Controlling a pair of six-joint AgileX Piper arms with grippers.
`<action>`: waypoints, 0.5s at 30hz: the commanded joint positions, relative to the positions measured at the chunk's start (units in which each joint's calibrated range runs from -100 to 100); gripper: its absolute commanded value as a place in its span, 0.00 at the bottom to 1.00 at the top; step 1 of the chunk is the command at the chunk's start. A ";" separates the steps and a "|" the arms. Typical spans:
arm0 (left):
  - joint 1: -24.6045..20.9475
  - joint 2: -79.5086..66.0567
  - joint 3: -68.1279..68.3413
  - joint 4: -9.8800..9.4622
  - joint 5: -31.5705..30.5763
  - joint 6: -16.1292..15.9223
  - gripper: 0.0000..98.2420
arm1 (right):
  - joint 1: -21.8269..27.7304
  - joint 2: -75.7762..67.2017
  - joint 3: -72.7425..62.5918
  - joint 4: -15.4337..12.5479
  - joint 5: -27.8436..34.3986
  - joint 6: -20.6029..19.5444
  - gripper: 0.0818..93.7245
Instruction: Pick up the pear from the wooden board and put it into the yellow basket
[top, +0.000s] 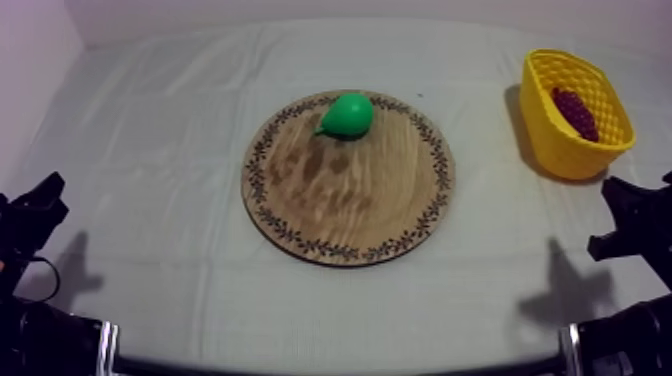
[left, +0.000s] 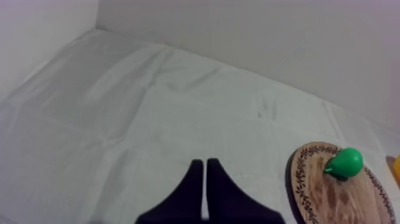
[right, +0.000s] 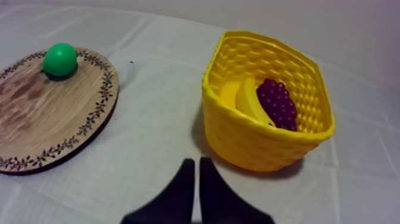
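A green pear (top: 348, 116) lies on the far part of the round wooden board (top: 350, 205) in the middle of the table. The yellow basket (top: 558, 150) stands at the far right. My left gripper (top: 45, 195) hangs above the table at the left, well away from the board, and its fingers (left: 194, 179) lie together as a narrow wedge with nothing held. My right gripper (top: 618, 195) hangs above the table at the right, just in front of the basket (right: 250, 140), and is also shut on nothing. From the right wrist view the pear (right: 59, 59) sits at the board's (right: 41, 113) far edge.
In the basket lie a dark purple bunch of grapes (right: 277, 102) and a banana (right: 245, 98). Bare cloth runs all round the board. Pale walls stand at the back and at the left of the table.
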 joint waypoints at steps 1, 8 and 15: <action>0.00 0.00 0.00 -0.01 -0.01 0.00 0.00 | 0.02 -0.03 0.01 0.00 -0.02 -0.09 0.01; 0.00 0.00 0.00 -0.01 -0.01 0.00 0.00 | 0.02 -0.03 0.01 0.00 -0.02 -0.04 0.01; 0.00 0.00 0.00 -0.01 -0.01 0.00 0.00 | 0.02 -0.03 0.01 0.00 -0.02 0.11 0.01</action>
